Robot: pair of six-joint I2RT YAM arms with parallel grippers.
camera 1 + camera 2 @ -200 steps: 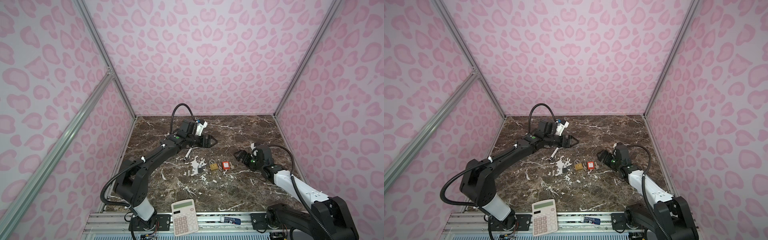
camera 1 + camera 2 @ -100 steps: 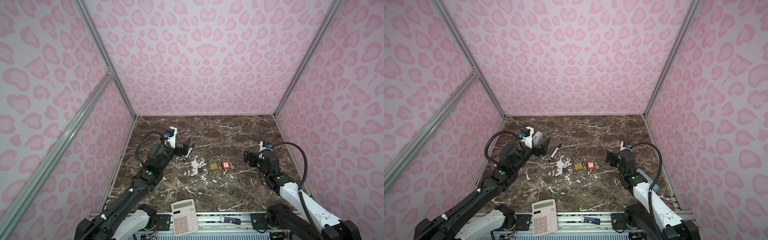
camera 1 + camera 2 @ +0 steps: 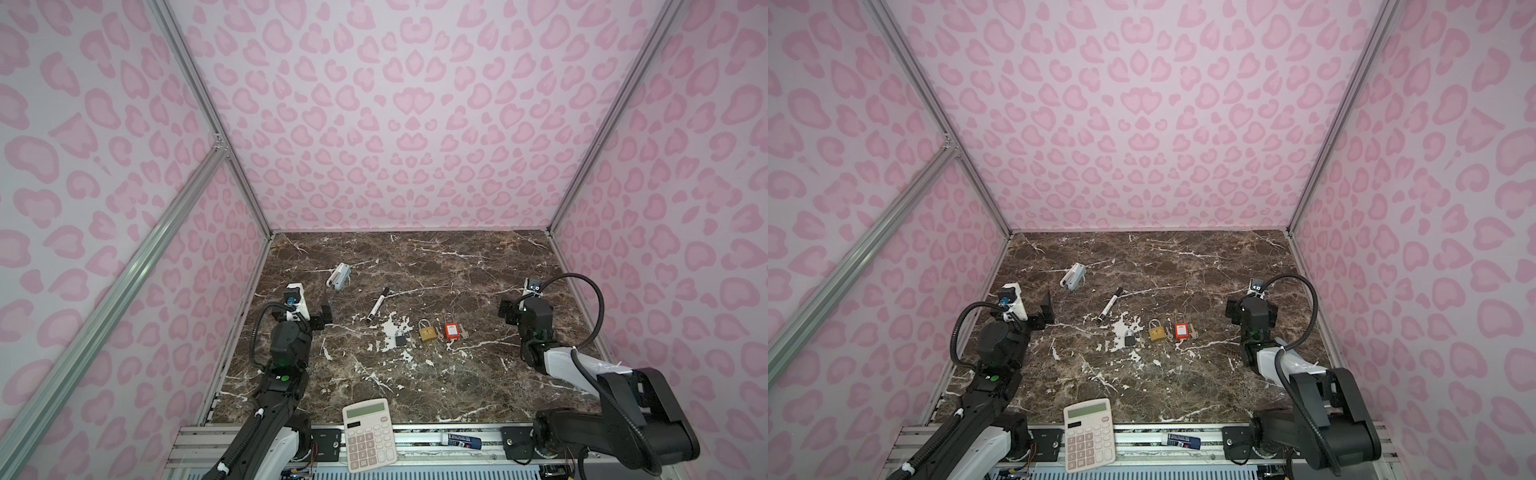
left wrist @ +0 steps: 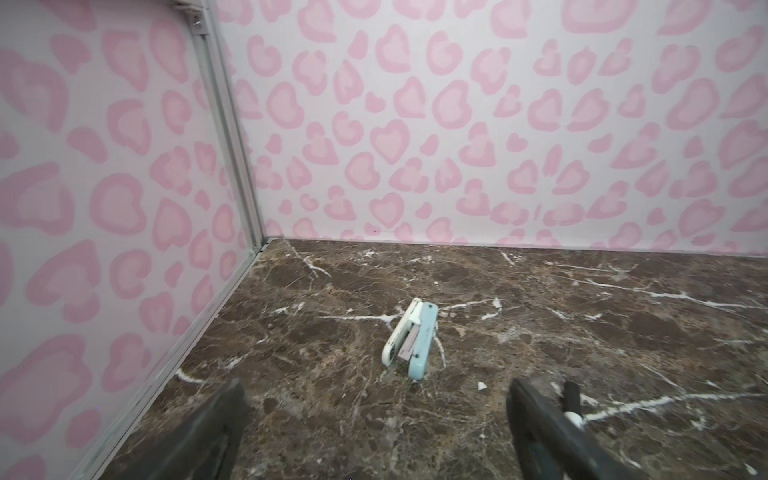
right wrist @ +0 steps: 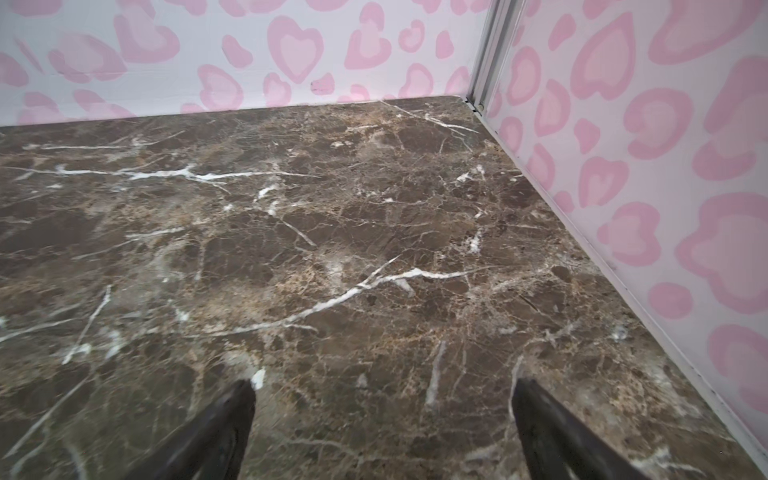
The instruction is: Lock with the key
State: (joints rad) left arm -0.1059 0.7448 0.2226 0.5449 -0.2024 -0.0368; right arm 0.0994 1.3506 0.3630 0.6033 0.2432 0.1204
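Observation:
Three padlocks lie in a row mid-table in both top views: a small dark one (image 3: 400,338), a brass one (image 3: 427,332) and a red one (image 3: 451,330). A small silvery key (image 3: 463,333) lies against the red padlock's right side. My left gripper (image 3: 311,314) hovers high at the table's left side, open and empty, well left of the padlocks. In the left wrist view its fingers (image 4: 232,415) stand wide apart. My right gripper (image 3: 522,308) is at the right side, open and empty, right of the red padlock. The right wrist view has only bare marble between its fingers (image 5: 530,411).
A white and pale blue stapler (image 3: 338,277) lies just beyond the left gripper, also in the left wrist view (image 4: 411,340). A black and white marker (image 3: 377,311) lies between it and the padlocks. A calculator (image 3: 369,434) and a small tube (image 3: 463,441) rest on the front rail. Pink walls enclose three sides.
The left arm has pulled back from the back middle of the table to the left side. The right arm has drawn back toward the right. Both grippers stayed open.

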